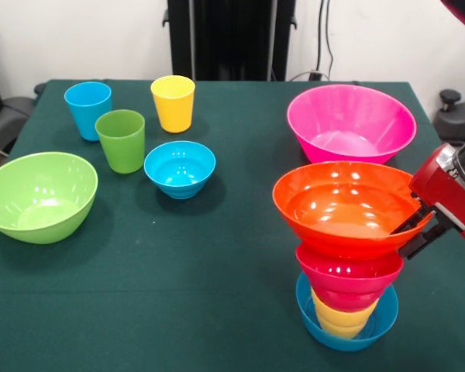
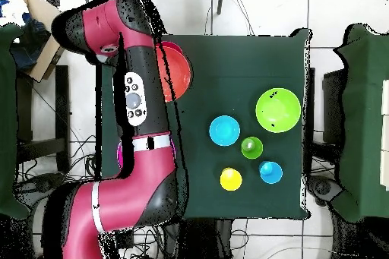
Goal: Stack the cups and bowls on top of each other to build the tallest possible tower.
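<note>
On dark green table [image 1: 217, 256], white wall behind: tower [image 1: 347, 256] stacks blue bowl, yellow cup, red bowl, orange bowl [image 1: 342, 205]; gripper [image 1: 415, 230] jaws clamp orange rim.

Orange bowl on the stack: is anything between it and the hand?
Nothing visible. The hand is already at the orange bowl's rim on the picture's right, one finger inside and one outside. The bowl sits atop the red bowl, the yellow-orange cup and a blue bowl.
</note>
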You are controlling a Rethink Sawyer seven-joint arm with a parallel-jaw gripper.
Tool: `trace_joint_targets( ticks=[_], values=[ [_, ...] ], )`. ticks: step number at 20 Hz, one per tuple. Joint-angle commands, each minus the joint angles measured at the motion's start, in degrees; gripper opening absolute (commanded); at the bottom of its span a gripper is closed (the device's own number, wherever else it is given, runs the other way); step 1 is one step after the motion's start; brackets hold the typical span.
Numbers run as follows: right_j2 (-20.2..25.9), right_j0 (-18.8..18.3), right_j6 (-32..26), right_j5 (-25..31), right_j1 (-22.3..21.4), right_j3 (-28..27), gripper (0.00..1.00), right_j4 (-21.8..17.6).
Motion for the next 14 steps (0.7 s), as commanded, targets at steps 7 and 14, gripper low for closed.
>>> trace_joint_targets(
  ticks=[7,14],
  values=[
    [7.06,-1.49,-15.13,4.70,1.01,1.91,0.00,-4.80],
    [10.70,-1.89,-17.85,4.51,0.13,0.57,0.00,-7.76]
  ],
)
